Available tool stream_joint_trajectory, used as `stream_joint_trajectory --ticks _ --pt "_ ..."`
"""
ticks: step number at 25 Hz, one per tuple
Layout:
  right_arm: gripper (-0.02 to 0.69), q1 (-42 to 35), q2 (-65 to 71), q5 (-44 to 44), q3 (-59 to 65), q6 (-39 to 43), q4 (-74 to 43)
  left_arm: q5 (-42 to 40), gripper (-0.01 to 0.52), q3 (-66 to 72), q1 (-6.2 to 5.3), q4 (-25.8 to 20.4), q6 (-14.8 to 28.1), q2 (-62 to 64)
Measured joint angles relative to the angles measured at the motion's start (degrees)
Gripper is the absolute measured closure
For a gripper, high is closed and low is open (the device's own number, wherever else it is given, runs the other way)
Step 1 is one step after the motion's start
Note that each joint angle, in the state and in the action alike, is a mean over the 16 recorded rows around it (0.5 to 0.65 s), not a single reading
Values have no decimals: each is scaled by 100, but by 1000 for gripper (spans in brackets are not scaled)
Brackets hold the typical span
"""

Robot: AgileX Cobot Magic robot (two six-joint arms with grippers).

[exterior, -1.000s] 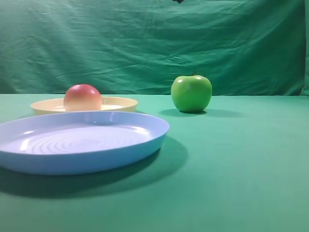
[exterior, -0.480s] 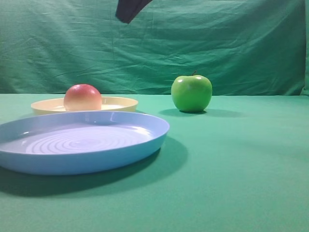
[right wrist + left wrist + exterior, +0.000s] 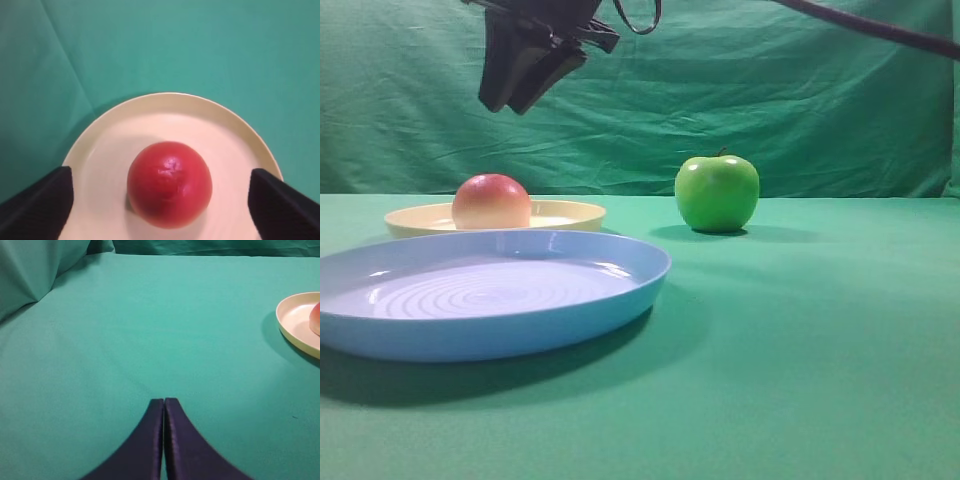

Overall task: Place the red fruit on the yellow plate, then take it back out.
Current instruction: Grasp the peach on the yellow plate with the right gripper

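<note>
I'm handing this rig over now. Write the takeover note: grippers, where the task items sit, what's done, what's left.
Right gripper: open, hanging above the red fruit, not touching it.
Left gripper: shut, empty, over bare cloth, left of the plate.
Red fruit sits on the yellow plate.
Done: fruit placed on plate.
Left: grasp the fruit and take it back off the plate.

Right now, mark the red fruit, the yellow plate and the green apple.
red fruit (image 3: 170, 184), right wrist view, top of its skin.
yellow plate (image 3: 235, 135), right wrist view, bare inner floor near the rim.
green apple (image 3: 716, 193), exterior high view, front face.
</note>
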Motion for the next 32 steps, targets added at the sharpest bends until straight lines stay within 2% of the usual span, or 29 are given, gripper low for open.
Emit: stream_joint_trajectory --ticks 2,5,11,15,18,24,29,32 --pt "41 0 104 -160 -4 -17 49 0 514 0 0 0 0 0" --pt "18 0 265 -375 -5 -28 111 0 514 0 0 0 0 0" --pt "18 0 580 -724 -5 -32 236 0 514 0 0 0 0 0" --pt "44 0 753 -859 -5 -37 289 0 514 0 0 0 0 0" --pt "93 0 848 -919 -5 -41 326 0 514 0 0 0 0 0" --pt "249 0 924 -874 -5 -49 352 0 514 0 0 0 0 0" --pt "374 0 728 -620 -6 -47 252 0 514 0 0 0 0 0" --pt "426 -1 459 -349 -7 11 135 0 514 0 0 0 0 0"
